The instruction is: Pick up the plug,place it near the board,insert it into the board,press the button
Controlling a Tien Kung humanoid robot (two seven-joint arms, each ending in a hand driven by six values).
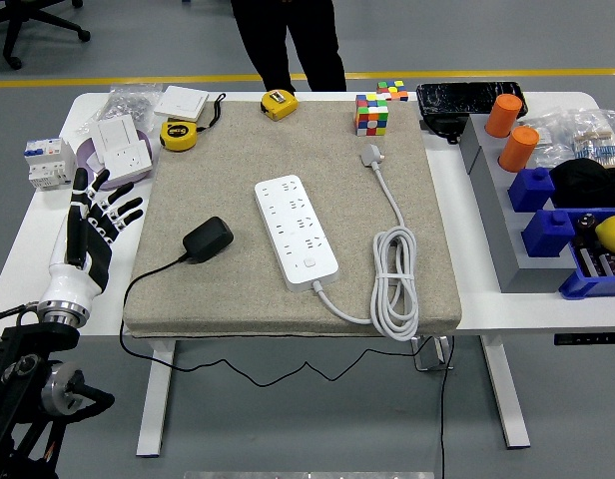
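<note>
The person [286,40] is cut off above the legs.

No text, label, brand, number or sign could be read on anything in the head view. Faint markings were seen on the yellow tape measures [178,135] at the far left of the mat, but they were too small to be made out. The white power strip [296,232] at the middle of the mat showed only socket holes and a round button, with no lettering that could be told. The packets [585,133] at the far right of the table carried print that was blurred beyond reading. The white switch boxes [123,145] at the far left bore no legible marks.
</note>
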